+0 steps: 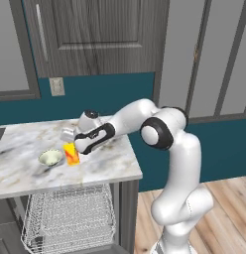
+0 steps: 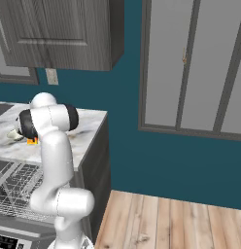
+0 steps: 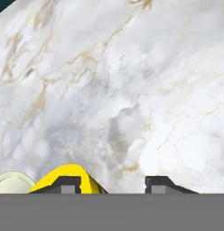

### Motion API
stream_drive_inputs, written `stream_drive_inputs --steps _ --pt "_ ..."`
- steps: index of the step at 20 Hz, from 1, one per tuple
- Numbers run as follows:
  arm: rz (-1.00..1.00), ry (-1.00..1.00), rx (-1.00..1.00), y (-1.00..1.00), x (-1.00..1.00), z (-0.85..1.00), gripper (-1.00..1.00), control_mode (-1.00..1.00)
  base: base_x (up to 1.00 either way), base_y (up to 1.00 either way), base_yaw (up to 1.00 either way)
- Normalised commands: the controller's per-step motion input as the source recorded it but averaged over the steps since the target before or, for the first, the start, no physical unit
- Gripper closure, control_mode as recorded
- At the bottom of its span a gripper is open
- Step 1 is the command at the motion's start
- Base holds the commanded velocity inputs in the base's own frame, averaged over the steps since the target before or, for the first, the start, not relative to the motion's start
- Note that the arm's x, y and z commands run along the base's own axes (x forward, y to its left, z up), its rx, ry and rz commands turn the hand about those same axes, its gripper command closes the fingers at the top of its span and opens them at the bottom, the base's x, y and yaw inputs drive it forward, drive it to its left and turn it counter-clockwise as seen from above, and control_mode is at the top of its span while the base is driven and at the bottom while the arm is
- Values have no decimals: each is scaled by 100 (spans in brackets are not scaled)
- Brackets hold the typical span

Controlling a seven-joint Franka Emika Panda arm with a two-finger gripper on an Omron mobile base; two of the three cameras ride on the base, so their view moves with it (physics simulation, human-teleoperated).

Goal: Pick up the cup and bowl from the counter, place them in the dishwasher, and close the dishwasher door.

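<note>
Cup (image 1: 71, 153) observed upright on counter (image 1: 110, 166), long axis vertical. Bowl (image 1: 50, 158) seated just beside it at 9 o'clock. Gripper (image 1: 73, 149) positioned over cup; grip state cannot be determined. Wire rack (image 1: 70, 216) noted below.

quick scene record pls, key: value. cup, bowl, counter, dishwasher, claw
cup: yellow, upright on the counter, right of the bowl
bowl: pale, on the counter, close beside the cup
counter: white marble, veined
dishwasher: open below the counter, white wire rack pulled out, nothing loaded
claw: down at the cup, one finger in front of it; grip cannot be told
door: grey wood, above the counter
</note>
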Motion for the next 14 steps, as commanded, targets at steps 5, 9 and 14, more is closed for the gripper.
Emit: stream_drive_inputs --steps 5,9,14 --pt "0 0 0 9 0 -23 100 -100 0 0 0" --pt "0 0 0 1 -12 -21 100 -100 0 0 0" --pt "0 0 0 -4 -42 -6 100 -100 0 0 0"
